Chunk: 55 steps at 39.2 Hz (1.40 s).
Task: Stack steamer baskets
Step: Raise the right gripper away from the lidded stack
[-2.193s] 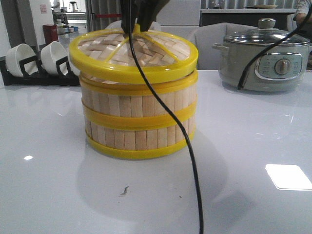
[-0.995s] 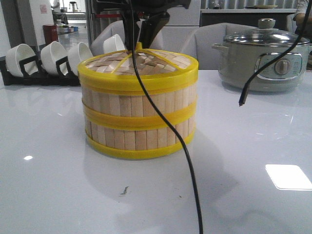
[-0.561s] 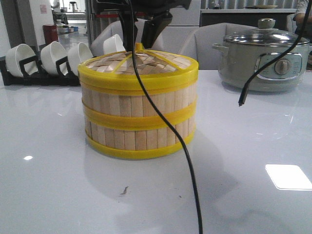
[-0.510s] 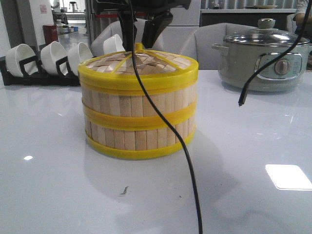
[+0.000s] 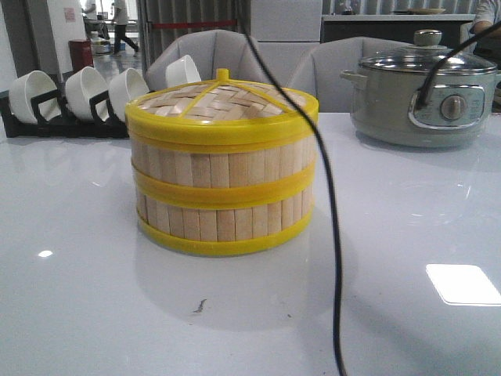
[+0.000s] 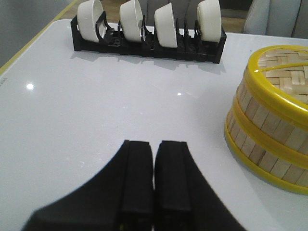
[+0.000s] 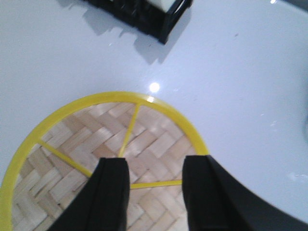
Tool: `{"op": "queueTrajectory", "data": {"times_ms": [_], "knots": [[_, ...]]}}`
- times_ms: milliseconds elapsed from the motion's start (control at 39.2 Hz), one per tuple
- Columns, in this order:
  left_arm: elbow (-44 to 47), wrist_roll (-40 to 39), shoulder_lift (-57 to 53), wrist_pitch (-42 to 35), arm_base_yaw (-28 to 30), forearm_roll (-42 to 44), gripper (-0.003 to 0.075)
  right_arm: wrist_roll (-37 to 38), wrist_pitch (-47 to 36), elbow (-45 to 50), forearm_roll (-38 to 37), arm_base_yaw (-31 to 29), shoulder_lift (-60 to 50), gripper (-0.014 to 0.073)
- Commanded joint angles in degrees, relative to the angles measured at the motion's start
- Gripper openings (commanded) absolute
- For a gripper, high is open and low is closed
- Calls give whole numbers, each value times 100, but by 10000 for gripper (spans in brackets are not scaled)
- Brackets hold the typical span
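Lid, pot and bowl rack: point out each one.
lid [image 5: 223, 102]: front view, on the woven top.
pot [image 5: 391, 110]: front view, on the grey body left of the panel.
bowl rack [image 6: 144, 45]: left wrist view, on the black frame between two bowls.

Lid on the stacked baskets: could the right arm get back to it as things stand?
Probably yes. The right pincer hangs open directly above the lid, the left finger over its centre, with nothing between them. Only a dangling black cable crosses in front of the steamer baskets.
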Motion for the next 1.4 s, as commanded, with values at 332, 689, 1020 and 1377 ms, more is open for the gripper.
{"op": "queueTrajectory", "data": {"times_ms": [332,689,1020,1377], "knots": [[-170,-33,13,-515,12,-37,85,-52,-2755,3320,-403,-835,-3424,381],[-170,-33,13,-515,12,-37,85,-52,-4085,6432,-403,-1703,-5946,381],[-170,-33,13,-515,12,-37,85,-47,-4140,8504,-328,-2556,-7938,381],[-170,-33,13,-515,12,-37,85,-41,-4166,10136,59,-3189,-9719,381]]}}
